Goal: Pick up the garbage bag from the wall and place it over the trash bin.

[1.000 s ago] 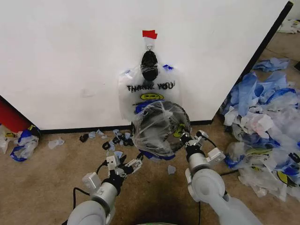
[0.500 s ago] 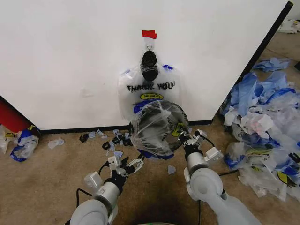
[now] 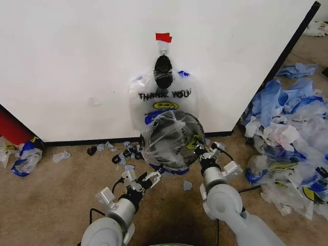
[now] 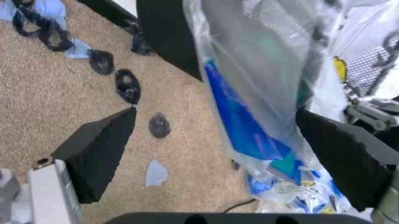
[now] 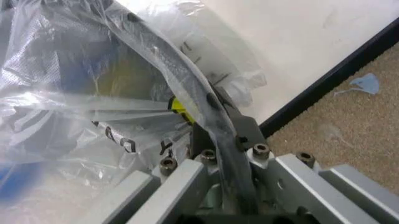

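Left gripper [image 3: 144, 180] advanced toward trash bin [image 3: 173, 139], jaws spread; right gripper [image 3: 201, 152] pinches garbage bag [image 3: 177, 134] taut (stretching over rim).

The trash bin [image 3: 171, 141] stands on the floor [image 3: 51, 195] against the foot of the wall [image 3: 77, 66], a garbage bag [image 3: 174, 134] over it. Behind it another bag [image 3: 163, 100] hangs on the wall. The left gripper [image 3: 146, 178] sits before the bin's left side, the right gripper [image 3: 197, 151] at its right side. A heap of bags [image 3: 287, 138] lies on the floor to the right.
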Available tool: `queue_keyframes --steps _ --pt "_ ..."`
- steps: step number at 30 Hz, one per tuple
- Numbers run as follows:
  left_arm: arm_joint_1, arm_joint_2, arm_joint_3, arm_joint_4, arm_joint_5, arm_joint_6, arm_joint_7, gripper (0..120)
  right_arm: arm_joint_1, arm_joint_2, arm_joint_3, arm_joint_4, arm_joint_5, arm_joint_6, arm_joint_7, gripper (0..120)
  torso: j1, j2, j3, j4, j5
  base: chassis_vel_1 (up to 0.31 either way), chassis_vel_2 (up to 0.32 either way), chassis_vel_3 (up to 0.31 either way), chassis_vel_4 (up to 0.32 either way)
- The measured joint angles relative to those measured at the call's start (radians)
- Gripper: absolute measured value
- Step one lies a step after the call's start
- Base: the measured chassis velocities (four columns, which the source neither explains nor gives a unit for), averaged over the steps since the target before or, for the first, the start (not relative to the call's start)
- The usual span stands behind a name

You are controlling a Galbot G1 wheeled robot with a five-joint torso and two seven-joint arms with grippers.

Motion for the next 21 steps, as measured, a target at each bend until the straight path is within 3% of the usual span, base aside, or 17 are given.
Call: queue_keyframes --steps 14,16,21 --pt "-0.016 -0.024 -0.002 0.008 -0.002 -0.010 0.008 91 -0.003 -0.001 0.000 0.000 -0.005 0.001 -0.005 0 0.000 0.000 0.000 0.0000 0.0000 0.000 0.000 0.000 0.000" --pt "-0.015 -0.024 -0.002 0.006 -0.004 -0.013 0.016 80 -0.002 -0.001 -0.001 -0.001 -0.005 0.001 -0.005 0 0.000 0.000 0.000 0.0000 0.0000 0.000 0.000 0.000 0.000" --pt "-0.012 -0.034 -0.006 0.014 0.001 -0.021 0.030 65 -0.002 -0.001 -0.003 -0.004 -0.006 0.001 -0.009 0 0.000 0.000 0.000 0.0000 0.0000 0.000 0.000 0.000 0.000"
